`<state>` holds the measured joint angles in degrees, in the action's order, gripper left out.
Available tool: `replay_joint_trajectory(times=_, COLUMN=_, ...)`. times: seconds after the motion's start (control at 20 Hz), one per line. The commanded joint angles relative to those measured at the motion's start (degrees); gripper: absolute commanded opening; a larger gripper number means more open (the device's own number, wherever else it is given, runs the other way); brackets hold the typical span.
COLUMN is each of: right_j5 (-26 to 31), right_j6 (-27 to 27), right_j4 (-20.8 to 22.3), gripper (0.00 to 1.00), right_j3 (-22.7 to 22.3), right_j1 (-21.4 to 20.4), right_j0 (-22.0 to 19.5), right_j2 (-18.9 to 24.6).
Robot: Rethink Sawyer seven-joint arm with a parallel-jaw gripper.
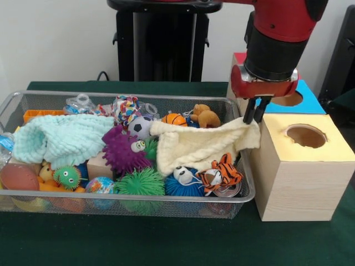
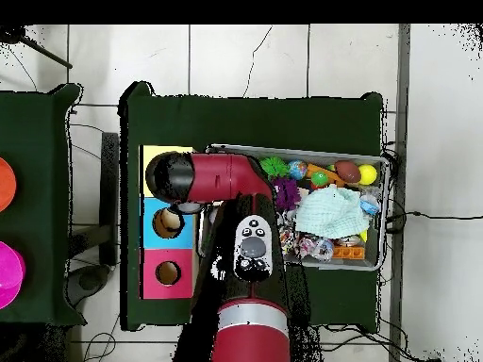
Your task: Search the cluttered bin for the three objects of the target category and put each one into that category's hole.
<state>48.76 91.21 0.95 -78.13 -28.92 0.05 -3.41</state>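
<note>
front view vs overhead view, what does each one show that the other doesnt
Only the front view shows the gripper, its fingers shut on a corner of the cream cloth at the bin's edge, and the tiger toy; from above the arm hides all that.

Only the overhead view shows the red-topped box with its hole and the tiled floor.

Both show the wire bin, the mint cloth and the blue-topped box.
</note>
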Motion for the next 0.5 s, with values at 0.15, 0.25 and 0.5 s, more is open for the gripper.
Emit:
replay_joint_trajectory(times=0.15, right_j5=18.5, right_j6=23.4, right_j4=-5.2, gripper=0.00, right_j3=9.3, right_j1=-0.2, right_j0=6.8, right_j2=-2.2)
replay_joint_trajectory(times=0.25, right_j5=22.7, right_j6=23.6, right_j4=-5.9, gripper=0.00, right_j3=10.5, right_j1=-1.8, right_j0=7.0, right_j2=-2.7)
replay_joint_trajectory(times=0.5, right_j5=30.8, right_j6=19.4, right_j4=-7.0, gripper=0.00, right_j3=10.0, right_j1=-7.7, right_j0=4.7, right_j2=-2.6)
